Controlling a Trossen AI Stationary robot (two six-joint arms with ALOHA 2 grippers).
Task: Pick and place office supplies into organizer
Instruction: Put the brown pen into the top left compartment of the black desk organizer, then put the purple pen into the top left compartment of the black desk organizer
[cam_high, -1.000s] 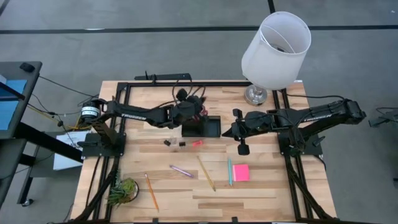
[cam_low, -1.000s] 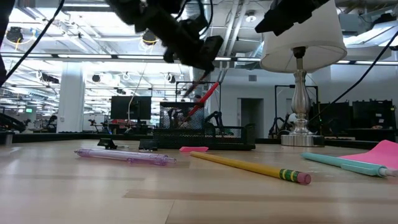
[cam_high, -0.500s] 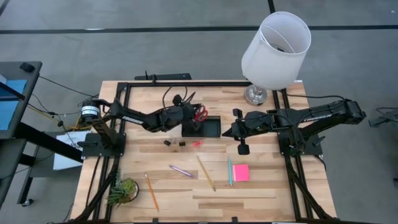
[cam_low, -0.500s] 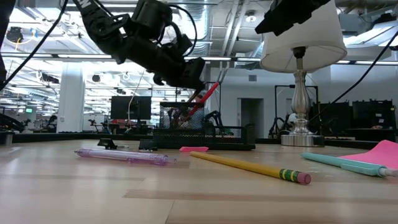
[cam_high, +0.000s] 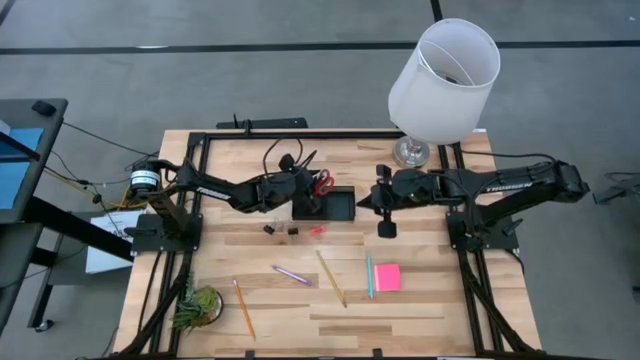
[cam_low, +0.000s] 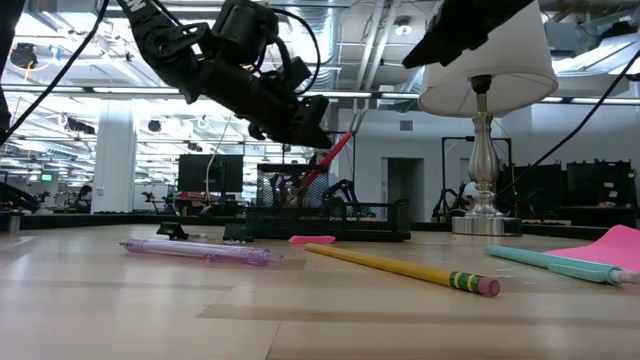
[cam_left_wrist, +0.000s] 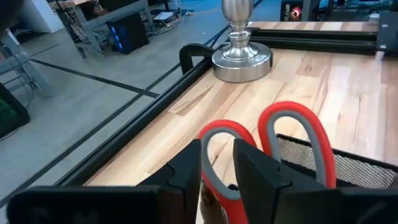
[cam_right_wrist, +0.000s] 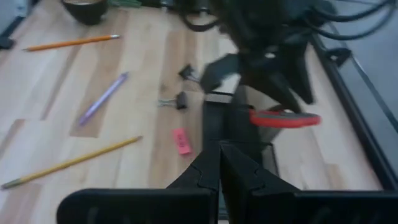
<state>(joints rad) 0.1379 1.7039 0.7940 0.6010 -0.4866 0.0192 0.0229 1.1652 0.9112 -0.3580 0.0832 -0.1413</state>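
Seen from above, a wooden desk (cam_high: 420, 300) carries a small black organizer (cam_high: 340, 206) just past its centre, toward twelve o'clock. Red-handled scissors (cam_high: 322, 184) stand in the organizer's taller mesh compartment, handles up and leaning. The left hand (cam_high: 300, 190) is at that compartment, at the organizer's nine o'clock side. Its two dark fingers (cam_left_wrist: 249, 168) straddle one red handle loop with a gap between them; whether they are pressing the loop or merely lie beside it I cannot tell. The right hand (cam_high: 384, 229) hangs at the organizer's three o'clock side, fingers pressed together, holding nothing.

Loose supplies lie nearer six o'clock: a purple pen (cam_high: 292, 274), a yellow pencil (cam_high: 332, 278), an orange pencil (cam_high: 244, 308), a teal pen (cam_high: 368, 276) beside a pink sticky pad (cam_high: 388, 277), a small pink eraser (cam_high: 317, 230) and two black clips (cam_high: 281, 230).

The scissors look stiff and fairly light; the plastic loops seem the safest hold. The thin pens would likely roll and want a pinch at mid-shaft. The pad looks soft-edged and flat, best taken across its sides.
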